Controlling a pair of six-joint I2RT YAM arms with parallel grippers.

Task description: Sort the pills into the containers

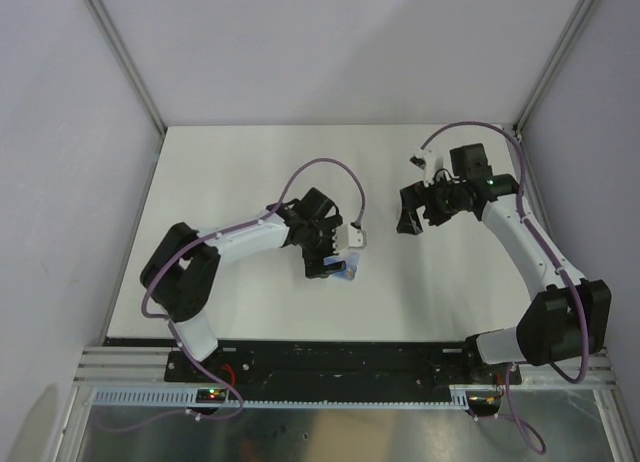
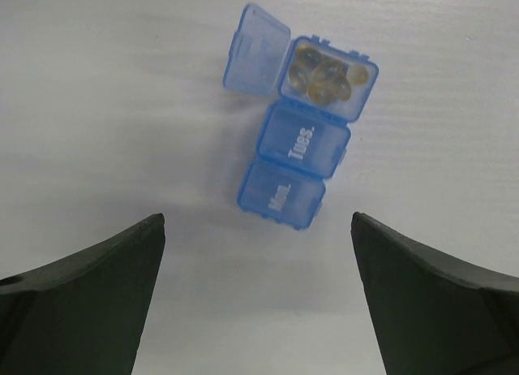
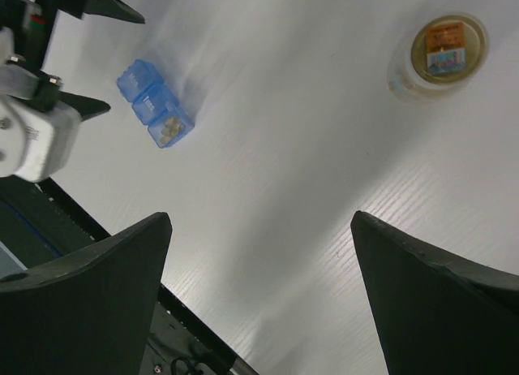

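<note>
Toward the near edge of the table [image 1: 240, 172], about midway along it: left gripper [image 2: 258, 222], fingers spread wide, pinching nothing, poised over the containers [image 2: 296, 140]. Mon. compartment and middle Tues. compartment lidded. Third compartment open, its lid [image 2: 258, 49] flipped aside, pills [image 2: 324, 75] heaped inside. Farther in, right of centre: right gripper [image 3: 259, 217], likewise spread and empty, above the tabletop. Beyond it, a small clear vial [image 3: 438, 54], well apart from the containers.

The left arm [image 1: 230, 244] and right arm [image 1: 520, 232] have white links, black joints and a looping purple cable [image 1: 320, 164] each. Their fingers [image 2: 81, 310] are dark, matte, tapering wedges.
</note>
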